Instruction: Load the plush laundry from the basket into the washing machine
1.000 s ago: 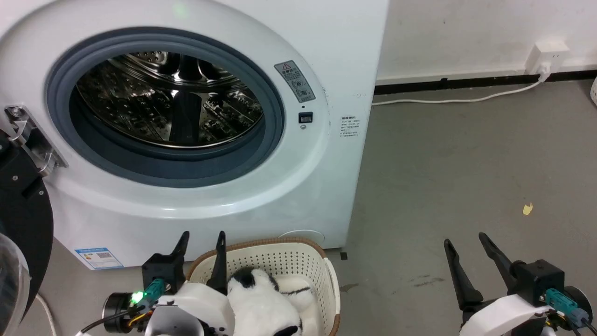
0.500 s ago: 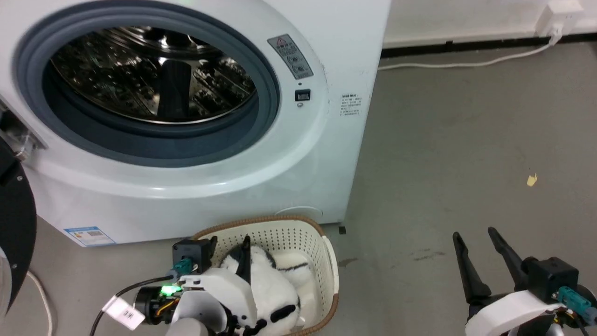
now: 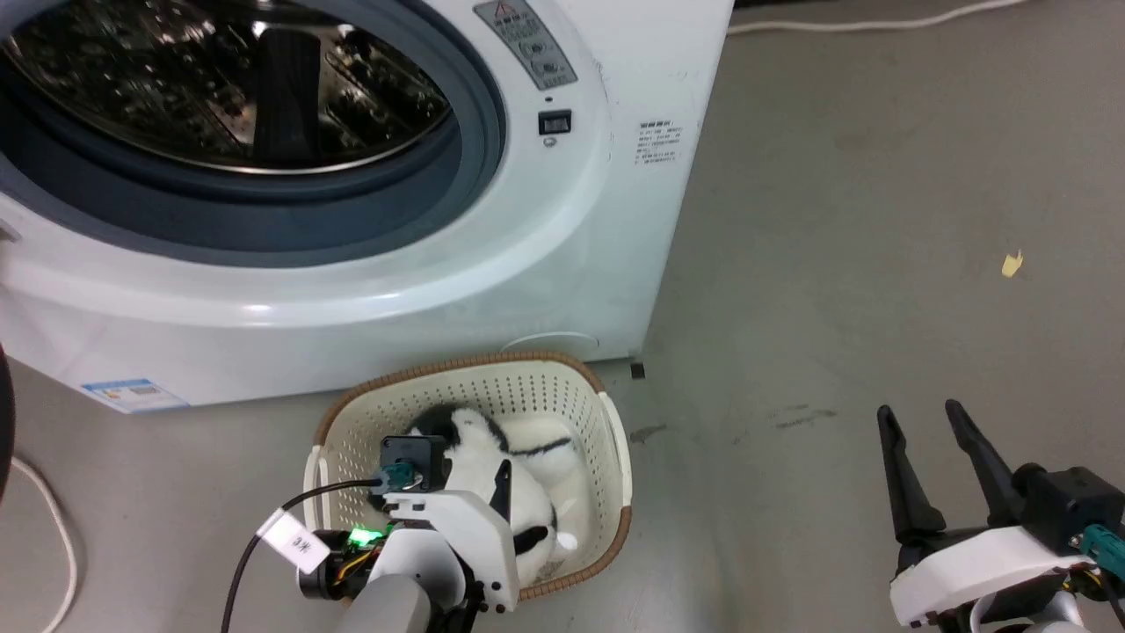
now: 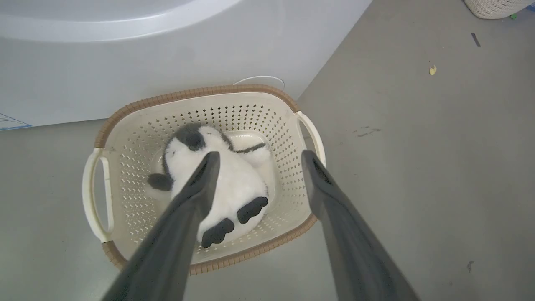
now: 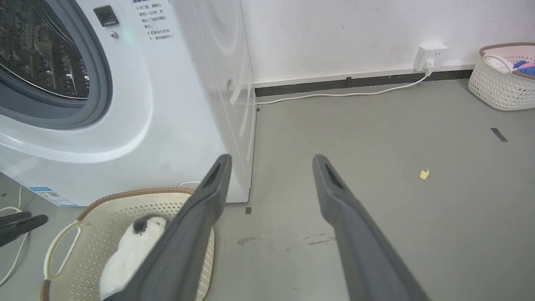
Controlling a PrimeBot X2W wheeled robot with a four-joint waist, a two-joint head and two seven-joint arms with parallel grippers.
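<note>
Fingers (image 4: 196, 188) of the left gripper (image 4: 260, 154) hung wide, empty, over the fluffy plush (image 4: 240, 184) in the perforated basket (image 4: 196, 91); right gripper (image 3: 918, 409) gaped empty.

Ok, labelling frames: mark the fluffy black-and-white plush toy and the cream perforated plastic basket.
Fluffy black-and-white plush toy (image 4: 238, 184), left wrist view, white body.
Cream perforated plastic basket (image 4: 217, 89), left wrist view, brown far rim.
</note>
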